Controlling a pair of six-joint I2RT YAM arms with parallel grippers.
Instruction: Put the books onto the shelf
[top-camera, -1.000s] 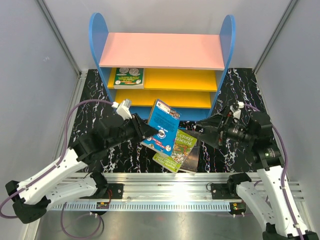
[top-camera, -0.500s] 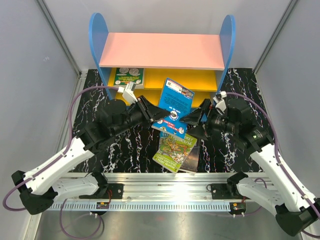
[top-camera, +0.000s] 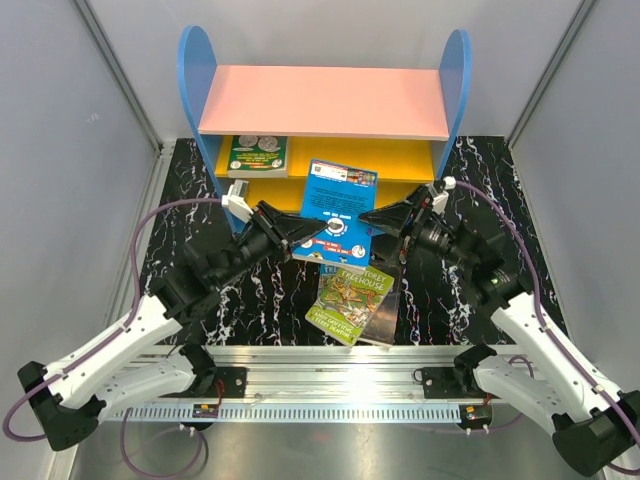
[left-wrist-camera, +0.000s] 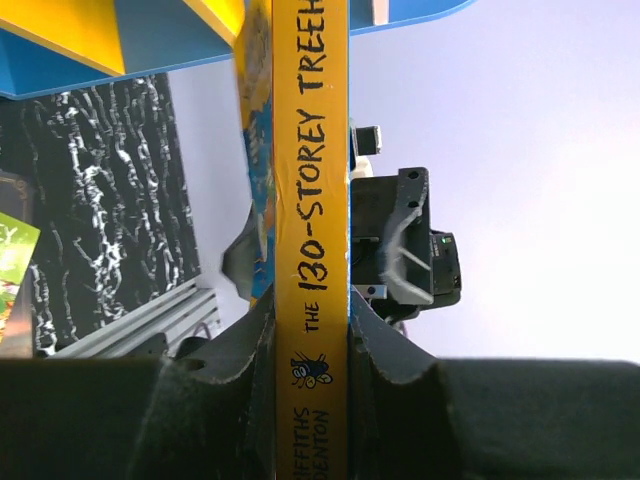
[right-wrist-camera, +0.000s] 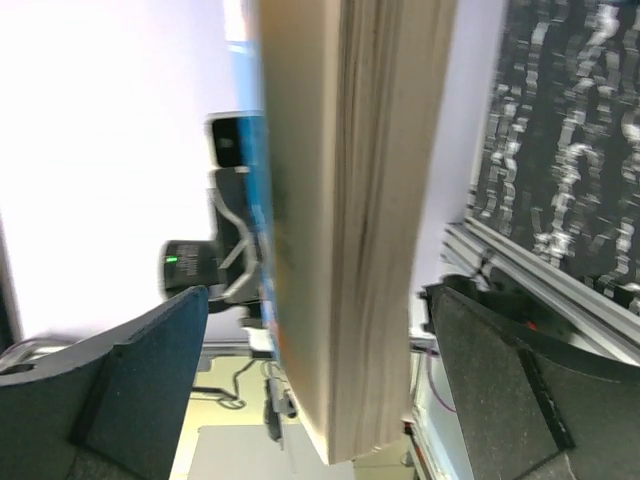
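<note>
My left gripper (top-camera: 316, 229) is shut on the left edge of a blue book (top-camera: 338, 212), holding it up in front of the shelf (top-camera: 322, 101). In the left wrist view the book's yellow spine (left-wrist-camera: 312, 190), lettered "130-Storey Treehouse", is pinched between both fingers (left-wrist-camera: 378, 345). My right gripper (top-camera: 374, 224) stands open around the book's right edge. The right wrist view shows the page edge (right-wrist-camera: 350, 250) between wide-apart fingers (right-wrist-camera: 150, 365), with gaps on both sides. A green book (top-camera: 257, 155) lies on the upper yellow board. A yellow-green book (top-camera: 349, 298) lies on the table over a dark book (top-camera: 386, 312).
The shelf's blue side panels (top-camera: 196, 75) stand at the back of the black marbled table (top-camera: 176, 205), with grey walls on both sides. A metal rail (top-camera: 330, 360) runs along the near edge, just in front of the two books on the table.
My left gripper has carried the blue book up off the table toward the shelf and turned it upright. My right arm has swung in until its open fingers straddle the book's right edge.
</note>
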